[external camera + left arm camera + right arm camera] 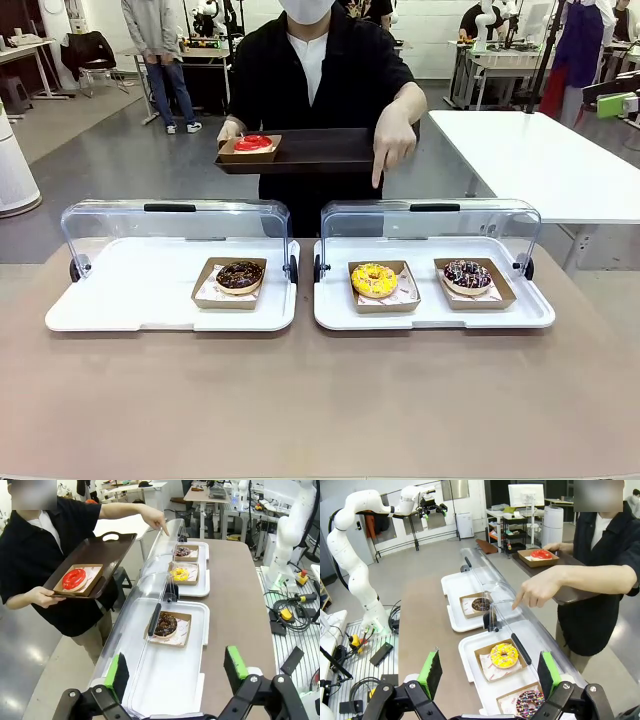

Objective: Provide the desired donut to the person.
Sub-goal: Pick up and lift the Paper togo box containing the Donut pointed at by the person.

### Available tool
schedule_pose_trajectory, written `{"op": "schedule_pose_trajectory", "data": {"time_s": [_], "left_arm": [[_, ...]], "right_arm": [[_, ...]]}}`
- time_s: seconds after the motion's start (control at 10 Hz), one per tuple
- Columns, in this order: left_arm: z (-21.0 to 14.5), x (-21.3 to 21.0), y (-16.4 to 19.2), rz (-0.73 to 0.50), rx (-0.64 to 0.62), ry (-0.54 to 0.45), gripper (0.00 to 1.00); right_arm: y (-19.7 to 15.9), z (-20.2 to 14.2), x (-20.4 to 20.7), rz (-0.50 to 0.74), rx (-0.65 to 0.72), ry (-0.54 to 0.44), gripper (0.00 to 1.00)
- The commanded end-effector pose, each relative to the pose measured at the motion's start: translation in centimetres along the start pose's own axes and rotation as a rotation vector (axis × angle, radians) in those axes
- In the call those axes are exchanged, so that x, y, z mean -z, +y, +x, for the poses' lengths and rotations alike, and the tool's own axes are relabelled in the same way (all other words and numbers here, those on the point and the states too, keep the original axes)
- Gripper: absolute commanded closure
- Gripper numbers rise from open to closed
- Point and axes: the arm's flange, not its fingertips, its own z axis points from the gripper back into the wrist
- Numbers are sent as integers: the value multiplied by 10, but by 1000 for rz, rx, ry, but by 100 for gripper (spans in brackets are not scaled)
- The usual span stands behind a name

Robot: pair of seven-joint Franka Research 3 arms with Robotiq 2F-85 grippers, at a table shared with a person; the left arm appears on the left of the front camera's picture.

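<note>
The person's hand (396,138) is pointing just above the yellow-iced donut (374,280), signalling selection, while the left gripper (177,667) and right gripper (487,672) are hanging wide open and empty, probably needing to grasp that donut's cardboard tray (411,291) next.

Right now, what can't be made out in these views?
- Front view: the pointing hand hovers beyond the right case's lid. Depth hides whether it means the yellow donut or the sprinkle donut.
- Right wrist view: the sprinkle donut's box is cut off by the right claw and the bottom edge.
- Left wrist view: the near end of the left tray is hidden under the left claw.
</note>
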Motion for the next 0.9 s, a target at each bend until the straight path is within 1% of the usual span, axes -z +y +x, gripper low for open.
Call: {"op": "schedule_pose_trajectory", "data": {"time_s": [0.0, 0.8], "left_arm": [[1, 0, 0, 1, -6, -4, 0], [1, 0, 0, 1, -6, -4, 0]], "right_arm": [[-1, 1, 1, 3, -3, -20, 0], [-1, 1, 1, 3, -3, -20, 0]]}}
